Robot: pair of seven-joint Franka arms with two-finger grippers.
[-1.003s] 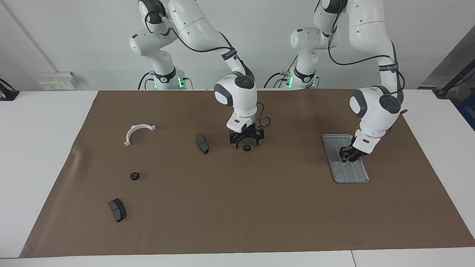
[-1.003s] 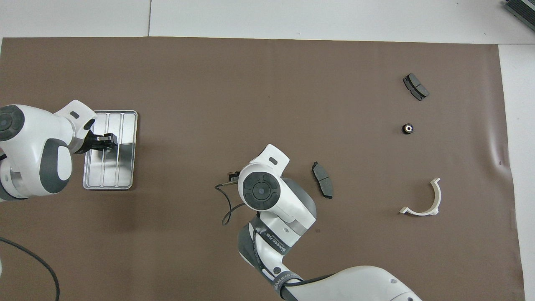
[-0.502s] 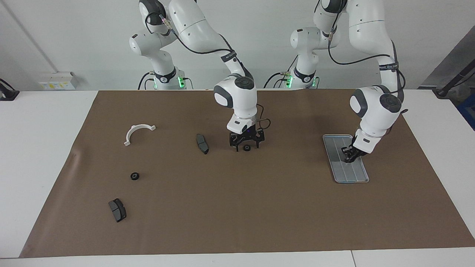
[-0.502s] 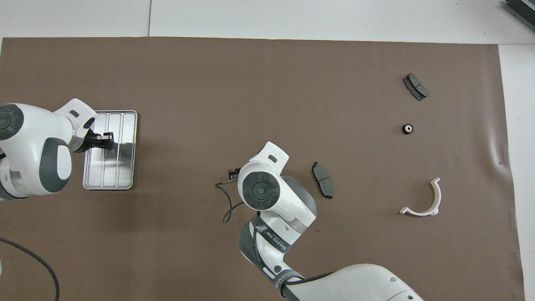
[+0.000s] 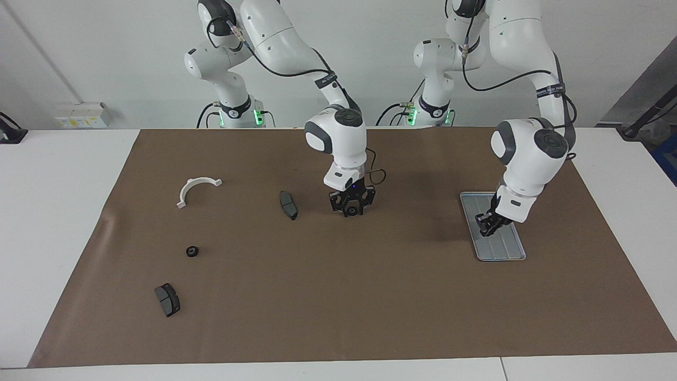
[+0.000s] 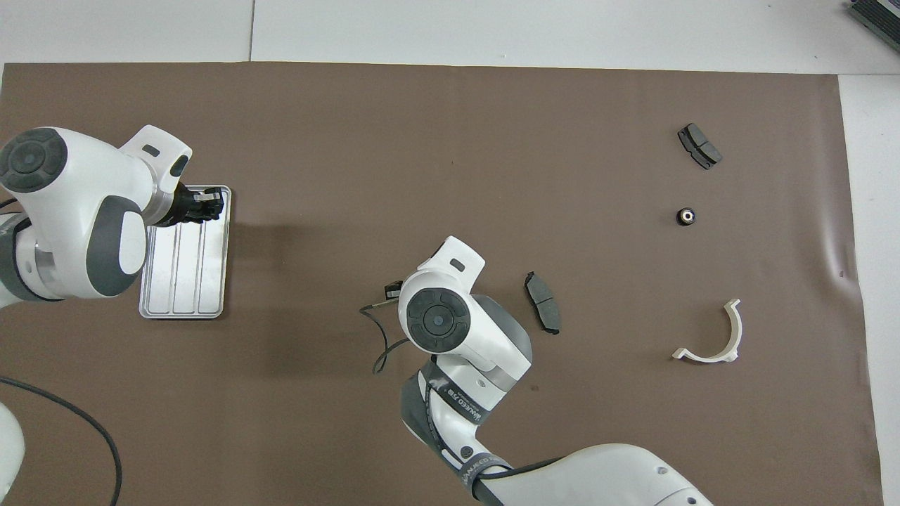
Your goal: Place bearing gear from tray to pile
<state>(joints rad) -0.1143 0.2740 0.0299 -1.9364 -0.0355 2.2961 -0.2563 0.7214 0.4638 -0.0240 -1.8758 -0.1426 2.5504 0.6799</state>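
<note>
The silver tray (image 5: 502,248) lies at the left arm's end of the brown mat, and its grooves (image 6: 183,281) are bare. My left gripper (image 5: 485,228) hangs a little above the tray, shut, with a small dark bearing gear pinched in its tips (image 6: 209,202). At the mat's middle, my right gripper (image 5: 350,210) is down on the mat with its fingers drawn in around a second black bearing gear (image 5: 350,212). The overhead view hides that gear under the right wrist (image 6: 436,320). The pile is one black gear (image 5: 192,251) toward the right arm's end (image 6: 685,216).
A dark grey pad (image 5: 288,205) lies beside the right gripper. Another pad (image 5: 167,299) lies farther from the robots than the pile gear. A white half-ring (image 5: 197,189) lies nearer to the robots than that gear. A loose cable (image 6: 380,344) trails from the right wrist.
The left gripper shut on the tray, then rose and shifted along it. The right gripper stayed down around the middle gear and began to close its wide-open fingers on it.
</note>
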